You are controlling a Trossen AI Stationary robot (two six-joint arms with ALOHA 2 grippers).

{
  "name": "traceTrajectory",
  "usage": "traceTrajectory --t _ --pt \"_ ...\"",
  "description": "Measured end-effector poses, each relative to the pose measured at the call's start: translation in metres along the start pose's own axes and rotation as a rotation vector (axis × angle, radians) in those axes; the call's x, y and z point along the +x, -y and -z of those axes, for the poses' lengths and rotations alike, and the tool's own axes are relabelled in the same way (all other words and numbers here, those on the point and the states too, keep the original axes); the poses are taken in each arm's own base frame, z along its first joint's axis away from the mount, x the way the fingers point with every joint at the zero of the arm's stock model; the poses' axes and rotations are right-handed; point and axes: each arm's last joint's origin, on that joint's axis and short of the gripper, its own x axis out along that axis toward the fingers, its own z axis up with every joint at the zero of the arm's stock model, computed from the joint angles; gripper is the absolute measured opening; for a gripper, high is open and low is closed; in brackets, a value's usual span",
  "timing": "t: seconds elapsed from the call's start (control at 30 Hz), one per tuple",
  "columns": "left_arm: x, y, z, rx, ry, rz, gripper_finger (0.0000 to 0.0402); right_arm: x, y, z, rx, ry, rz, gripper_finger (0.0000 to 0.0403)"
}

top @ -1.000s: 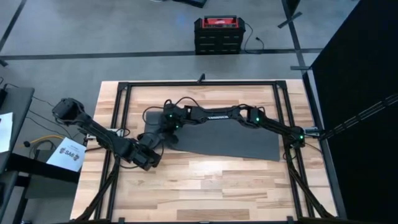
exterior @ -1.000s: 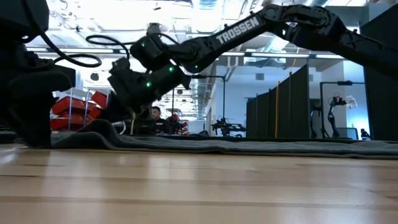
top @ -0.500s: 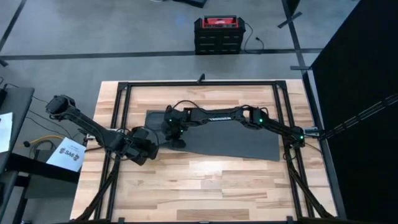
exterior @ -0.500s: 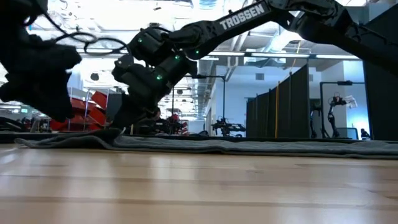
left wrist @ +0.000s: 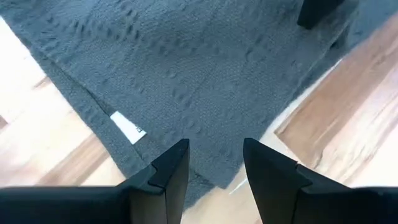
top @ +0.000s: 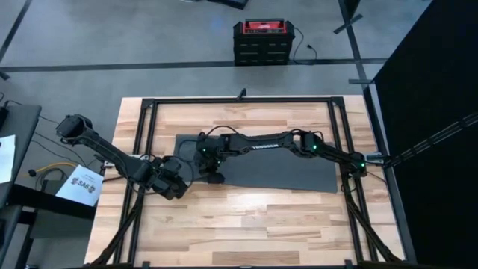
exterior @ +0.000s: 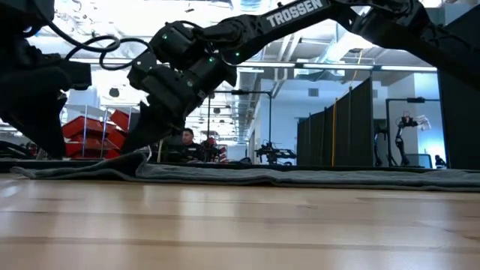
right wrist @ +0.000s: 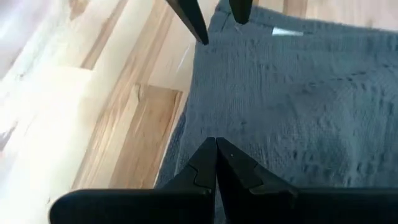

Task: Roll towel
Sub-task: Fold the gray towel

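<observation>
towel [left wrist: 205, 81]: cut off by left wrist view's edges | white tag [left wrist: 129, 127]: print too blurred to read

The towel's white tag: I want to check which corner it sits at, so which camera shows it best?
The left wrist view: the white tag lies on the towel near its corner, just ahead of the open left pincer. The right wrist view catches it only at the frame edge. The high and low views do not resolve it.

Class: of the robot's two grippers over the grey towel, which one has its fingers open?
The left gripper, over the towel's corner. The right gripper's fingers are pressed together.
</observation>
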Motion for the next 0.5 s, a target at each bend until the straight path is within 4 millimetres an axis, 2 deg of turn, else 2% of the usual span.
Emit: traceTrajectory --t 0.3,0.4,0.5 --pt "0.013 -0.004 0.008 0.092 -0.056 -0.029 0.0132 -0.023 -0.014 -0.023 -0.043 0.067 0.001 0.0000" --pt "0.016 -0.004 0.008 0.100 -0.066 -0.022 0.0104 -0.024 -0.022 -0.026 -0.052 0.063 -0.009 0.0000" --pt "0.016 0.000 0.006 0.119 -0.056 0.009 0.0057 -0.022 -0.030 -0.027 -0.065 0.063 -0.020 0.0000"
